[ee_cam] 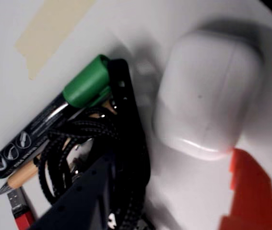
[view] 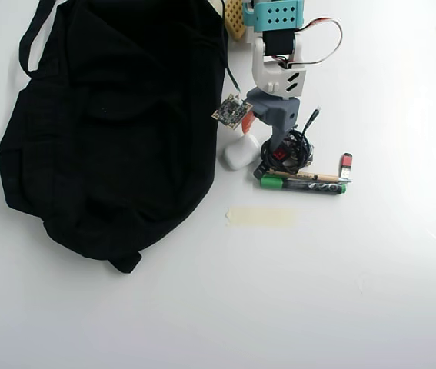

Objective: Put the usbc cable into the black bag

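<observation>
A: Where do we find the usbc cable [view: 302, 144]?

B: In the overhead view it lies as a small black coil on the white tabletop [view: 333, 277], right under the gripper [view: 277, 157], with its plug end [view: 314, 115] trailing up and to the right. The wrist view shows the braided coil [ee_cam: 73, 143] against a dark finger [ee_cam: 128, 129].

A: And the black bag [view: 118, 123]?

B: It fills the upper left of the overhead view, strap loop [view: 31, 34] at the top. The cable lies outside it, to its right.

A: What sits around the cable?

B: A green-capped marker [view: 315, 187] and a wooden pen [view: 304, 177] lie just below it, a red USB stick [view: 345, 162] to the right, and a white earbud case [view: 237, 156] between cable and bag. A strip of tape [view: 260, 217] lies lower down.

A: How do the jaws stand?

B: We see them down at the coil, one dark finger touching it in the wrist view. We cannot tell how far they are open or whether they have hold of the cord.
</observation>
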Controlling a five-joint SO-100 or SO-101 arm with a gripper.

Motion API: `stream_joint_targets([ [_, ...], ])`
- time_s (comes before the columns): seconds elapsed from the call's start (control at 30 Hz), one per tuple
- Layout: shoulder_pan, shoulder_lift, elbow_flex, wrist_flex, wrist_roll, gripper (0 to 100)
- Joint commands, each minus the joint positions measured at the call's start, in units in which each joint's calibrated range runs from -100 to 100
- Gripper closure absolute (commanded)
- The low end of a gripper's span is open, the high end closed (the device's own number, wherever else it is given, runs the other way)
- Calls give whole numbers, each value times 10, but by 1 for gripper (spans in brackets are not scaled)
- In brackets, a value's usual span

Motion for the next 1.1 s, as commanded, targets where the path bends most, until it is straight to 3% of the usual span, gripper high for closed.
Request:
stream_joint_targets([
  [0.0, 1, 6, -17, -1, 3, 84],
  [0.17, 5, 6, -21, -1, 3, 98],
  [0.7, 6, -6, -35, 10, 9, 98],
  [1.07, 10, -7, -260, 276, 58, 98],
])
